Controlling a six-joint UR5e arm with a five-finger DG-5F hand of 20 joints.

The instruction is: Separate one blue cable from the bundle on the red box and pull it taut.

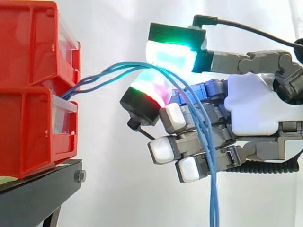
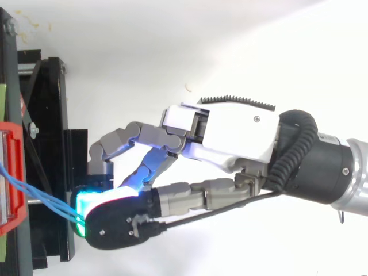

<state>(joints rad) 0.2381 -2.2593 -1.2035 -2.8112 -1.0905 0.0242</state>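
White curtain behind | red bins on black stand | hand pinching blue cables between glowing pads

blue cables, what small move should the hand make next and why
Probably draw the hand a little toward the side view's right, away from the bins. Its pads pinch the cables, which bow loosely between bins and pads, so there is slack to take up. Several strands seem to run through the pinch, so go gently.
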